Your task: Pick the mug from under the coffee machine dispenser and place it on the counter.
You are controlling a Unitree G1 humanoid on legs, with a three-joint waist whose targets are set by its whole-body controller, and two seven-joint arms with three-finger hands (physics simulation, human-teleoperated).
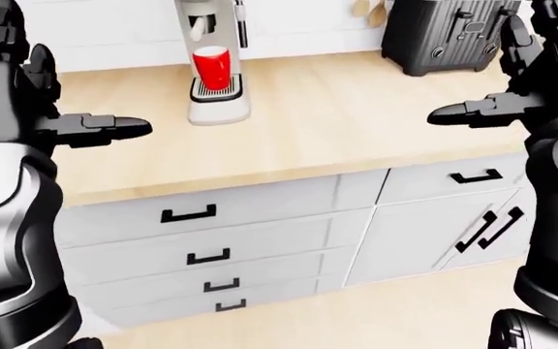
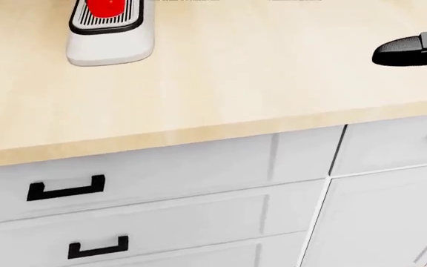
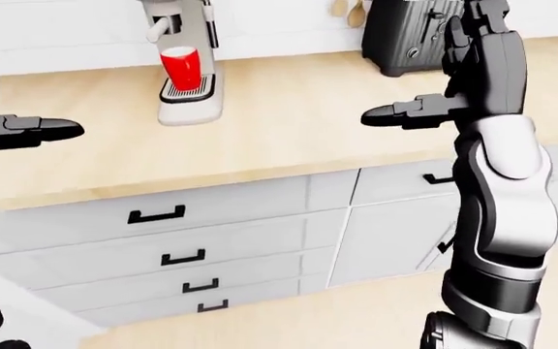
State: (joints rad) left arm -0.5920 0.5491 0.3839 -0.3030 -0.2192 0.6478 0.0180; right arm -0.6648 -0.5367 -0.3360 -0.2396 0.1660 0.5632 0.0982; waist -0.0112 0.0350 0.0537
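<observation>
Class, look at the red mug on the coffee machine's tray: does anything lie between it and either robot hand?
Nothing visible does. The red mug stands on the coffee machine drip tray; only bare counter separates it from the left hand and right hand.

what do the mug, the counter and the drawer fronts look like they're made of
Mug: looks like glossy red plastic or glazed ceramic; uniform colour with a soft sheen, so either fits.
Counter: seems light wood or wood-look laminate, matte, pale tan with faint grain.
Drawer fronts: apparently painted white panels, smooth satin finish, with flat black handles, possibly metal.
</observation>
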